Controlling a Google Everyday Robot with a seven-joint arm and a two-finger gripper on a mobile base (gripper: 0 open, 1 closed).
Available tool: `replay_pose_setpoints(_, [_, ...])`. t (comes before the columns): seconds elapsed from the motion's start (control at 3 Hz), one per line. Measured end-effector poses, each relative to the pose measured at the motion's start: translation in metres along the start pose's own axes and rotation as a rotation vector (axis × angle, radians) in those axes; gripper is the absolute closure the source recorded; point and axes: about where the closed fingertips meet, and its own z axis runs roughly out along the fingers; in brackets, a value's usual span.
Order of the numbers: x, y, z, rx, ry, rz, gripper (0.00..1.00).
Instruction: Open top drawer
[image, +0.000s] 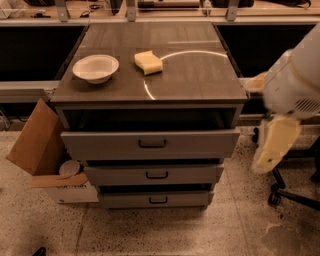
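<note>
The top drawer (100, 145) is the widest grey front, with a dark bar handle (152, 144) at its centre. It stands pulled out from the cabinet, with a dark gap open behind its front panel under the countertop. My white arm comes in from the right edge. Its cream end piece, the gripper (274, 146), hangs to the right of the cabinet at the top drawer's height. It is apart from the drawer and holds nothing that I can see.
A white bowl (95, 67) and a yellow sponge (148, 62) lie on the cabinet top (200, 80). Two narrower drawers (115, 175) sit below, slightly out. A cardboard box (35, 142) leans at the left. A chair base (287, 192) stands at the right.
</note>
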Motion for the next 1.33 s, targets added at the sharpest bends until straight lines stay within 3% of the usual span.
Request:
replay_pose_setpoints(0.33, [-0.019,0.026,0.066,-0.087,-0.088,-0.082,0.00])
replay_pose_setpoints(0.67, [-0.021,0.025,0.072,-0.087,-0.099,-0.090,0.00])
replay_pose_setpoints(1.0, [-0.027,0.014,0.120,-0.106,-0.087,-0.120,0.00])
replay_pose_setpoints(1.33, [-0.026,-0.012,0.180,-0.092,-0.062,-0.116,0.00])
